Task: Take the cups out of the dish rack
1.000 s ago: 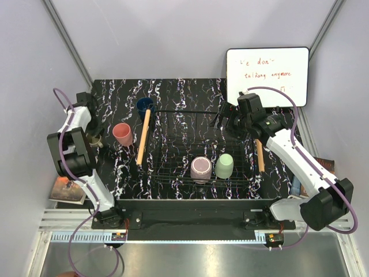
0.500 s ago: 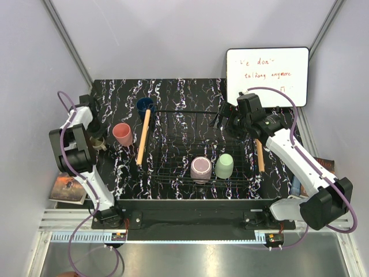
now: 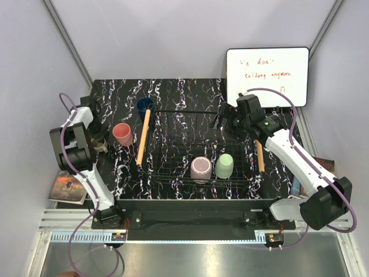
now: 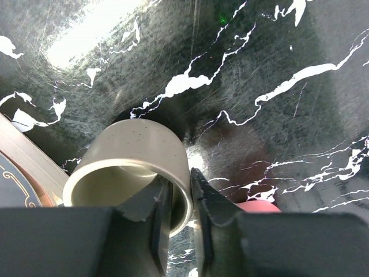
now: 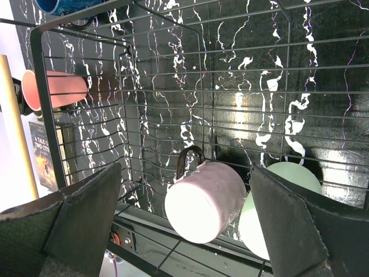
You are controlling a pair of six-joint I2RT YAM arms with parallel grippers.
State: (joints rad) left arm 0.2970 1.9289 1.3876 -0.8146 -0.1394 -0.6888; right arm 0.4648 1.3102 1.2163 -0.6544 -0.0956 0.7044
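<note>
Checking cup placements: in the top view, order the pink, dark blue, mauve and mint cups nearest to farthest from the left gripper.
From the left gripper:
1. pink cup, just right of it.
2. dark blue cup, by the dish rack's far left corner.
3. mauve cup, inside the rack.
4. mint cup, right of mauve.

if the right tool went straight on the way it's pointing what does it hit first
Probably the mauve cup, sitting centred ahead of the open right tool inside the dish rack. Depth is unclear, so it might touch the rack wire first.
</note>
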